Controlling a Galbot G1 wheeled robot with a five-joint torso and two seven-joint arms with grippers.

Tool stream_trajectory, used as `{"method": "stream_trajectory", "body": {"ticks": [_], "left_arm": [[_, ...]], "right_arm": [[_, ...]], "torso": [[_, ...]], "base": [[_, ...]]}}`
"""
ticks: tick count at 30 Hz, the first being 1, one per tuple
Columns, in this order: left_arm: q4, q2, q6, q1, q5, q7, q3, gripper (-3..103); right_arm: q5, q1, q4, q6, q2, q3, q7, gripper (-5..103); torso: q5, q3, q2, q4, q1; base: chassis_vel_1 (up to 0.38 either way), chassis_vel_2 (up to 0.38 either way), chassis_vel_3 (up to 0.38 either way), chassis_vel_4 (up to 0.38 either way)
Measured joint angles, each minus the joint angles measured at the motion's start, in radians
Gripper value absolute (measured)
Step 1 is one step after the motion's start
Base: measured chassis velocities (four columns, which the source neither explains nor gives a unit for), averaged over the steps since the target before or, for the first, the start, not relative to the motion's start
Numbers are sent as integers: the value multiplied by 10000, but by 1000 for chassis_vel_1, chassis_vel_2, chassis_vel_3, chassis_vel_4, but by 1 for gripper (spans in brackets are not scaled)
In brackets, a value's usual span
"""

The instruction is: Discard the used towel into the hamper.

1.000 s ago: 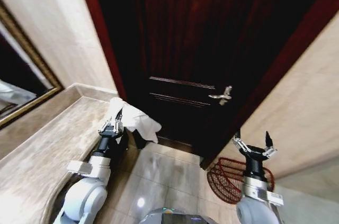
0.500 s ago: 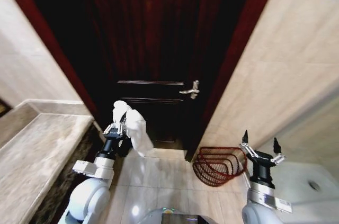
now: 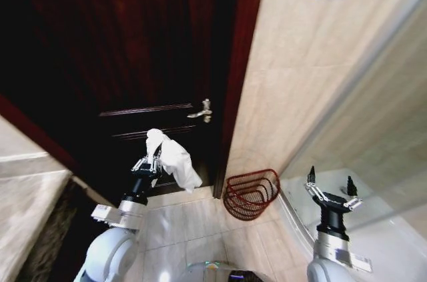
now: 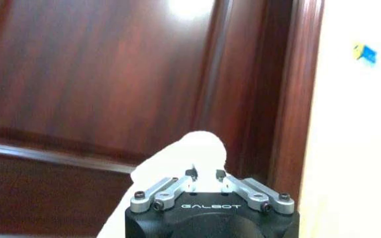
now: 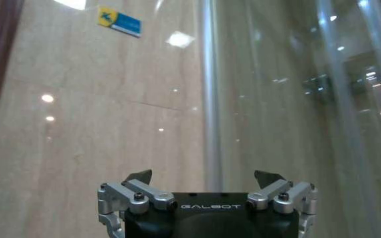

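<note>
the white towel [image 3: 175,159] hangs from the left gripper [image 3: 148,161], which pinches it tight, up in front of the dark wooden door [image 3: 120,62]. the red wire hamper [image 3: 251,192] sits on the floor by the tiled wall [image 3: 300,82], off to the right of the towel. to do this well, bring the towel right over the hamper's open top before letting go. the right gripper [image 3: 331,187] waits with fingers spread, holding nothing, near the hamper, and could get bumped.

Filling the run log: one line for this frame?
left hand: shut on white towel, raised before door | right hand: open, empty | wire hamper: on floor, by wall
</note>
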Motion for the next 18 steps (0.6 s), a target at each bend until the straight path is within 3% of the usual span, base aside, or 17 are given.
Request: {"method": "stream_trajectory", "body": {"ticks": [9,18], "left_arm": [[105,-203,-225,-97,-4,-79,8,8],[168,-217,-255,-110,-3,-41,11,8]], "right_arm": [[-122,67,57,-86,-30,-184,-32,100],[-170,119,-5,-91,-46,-197,-26,100]], "torso": [[0,0,-3,5,2],[0,0,-3,2,0]], "base": [[-39,-35,-42,-42],[97,-90,-89,92]]}}
